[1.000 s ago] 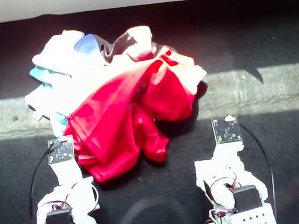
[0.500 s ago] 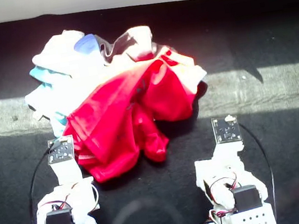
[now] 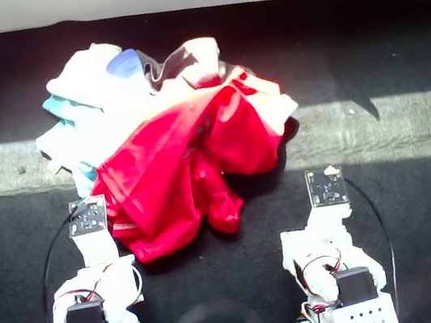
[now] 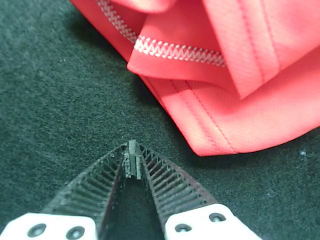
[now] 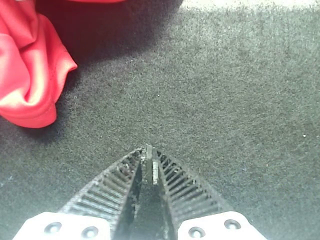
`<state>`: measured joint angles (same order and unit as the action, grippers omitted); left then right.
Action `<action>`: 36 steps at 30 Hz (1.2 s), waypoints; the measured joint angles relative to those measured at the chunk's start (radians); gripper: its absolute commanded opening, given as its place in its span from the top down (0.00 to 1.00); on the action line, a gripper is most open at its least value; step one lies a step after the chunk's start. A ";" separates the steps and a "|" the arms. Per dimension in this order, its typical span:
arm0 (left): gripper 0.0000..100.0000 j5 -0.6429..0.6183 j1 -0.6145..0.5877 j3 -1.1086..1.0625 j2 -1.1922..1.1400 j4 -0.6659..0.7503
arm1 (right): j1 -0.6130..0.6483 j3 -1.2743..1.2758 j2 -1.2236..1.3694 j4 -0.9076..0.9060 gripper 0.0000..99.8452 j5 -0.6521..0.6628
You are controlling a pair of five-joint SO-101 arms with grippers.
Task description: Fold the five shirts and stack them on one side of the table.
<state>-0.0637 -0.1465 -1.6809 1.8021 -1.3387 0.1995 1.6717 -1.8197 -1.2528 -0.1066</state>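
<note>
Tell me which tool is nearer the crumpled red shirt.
Left. The left tool sits shut just short of the crumpled red shirt; the right tool, also shut, lies farther from it.

Shirt pile [image 3: 100, 106] on the surface [image 3: 420, 211], left of centre, toward the far side. Top shirt [image 3: 175, 168] lies over the pile's near right part and spills onto the surface toward the arms; the other shirts are under it and behind it to the left. Left arm [image 3: 93, 271] and right arm [image 3: 332, 249] at the near edge, well apart. Left claw [image 4: 132, 165] over bare surface, just beside the top shirt's near hem. Right claw [image 5: 148, 162] over bare surface, near the shirt's fold, apart.
</note>
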 measured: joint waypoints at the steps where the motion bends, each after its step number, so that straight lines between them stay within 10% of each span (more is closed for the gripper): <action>1: 0.99 0.000 0.000 0.000 0.000 0.000 | 0.000 0.000 0.000 0.000 0.99 0.000; 8: 0.99 0.002 0.000 0.000 0.000 0.061 | 0.000 0.000 0.000 0.000 0.99 0.000; 19: 0.81 0.000 -0.018 0.006 0.000 0.640 | 0.000 0.000 0.000 0.000 0.99 0.000; 36: 0.75 0.002 0.064 0.583 -0.404 0.457 | 0.000 0.000 0.000 0.000 0.99 0.000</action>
<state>-0.0621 -0.0821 -1.0978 1.3986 -0.8815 0.1995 1.6717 -1.8197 -1.2528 -0.1066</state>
